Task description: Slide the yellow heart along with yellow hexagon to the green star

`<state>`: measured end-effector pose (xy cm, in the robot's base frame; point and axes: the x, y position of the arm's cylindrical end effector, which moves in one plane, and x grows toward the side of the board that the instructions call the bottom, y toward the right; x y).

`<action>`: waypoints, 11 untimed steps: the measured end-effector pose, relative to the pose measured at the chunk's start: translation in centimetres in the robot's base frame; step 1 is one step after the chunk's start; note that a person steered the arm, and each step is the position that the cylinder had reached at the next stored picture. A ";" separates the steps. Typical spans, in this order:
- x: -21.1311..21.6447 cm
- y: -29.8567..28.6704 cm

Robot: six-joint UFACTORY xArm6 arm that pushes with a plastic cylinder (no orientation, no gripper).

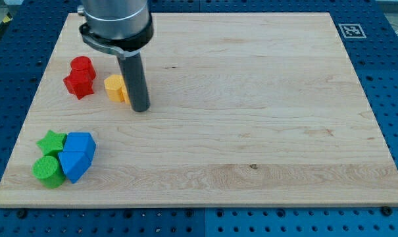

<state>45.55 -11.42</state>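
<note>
A yellow block (113, 87), shaped like a hexagon, sits at the view's upper left; a second yellow piece (125, 93), likely the heart, shows only as a sliver behind the rod. My tip (140, 108) rests on the board just right of and slightly below these yellow blocks, touching or nearly touching them. The green star (51, 141) lies at the view's lower left, well below the yellow blocks.
A red cylinder (83, 66) and a red star (78, 84) sit left of the yellow blocks. A green cylinder (48, 170) and two blue blocks (79, 143) (73, 164) cluster around the green star. A marker tag (350, 30) is at the board's (251, 131) top right corner.
</note>
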 end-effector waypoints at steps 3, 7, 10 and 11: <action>0.3 1.9; -3.2 3.6; -4.8 -0.5; -4.9 -1.6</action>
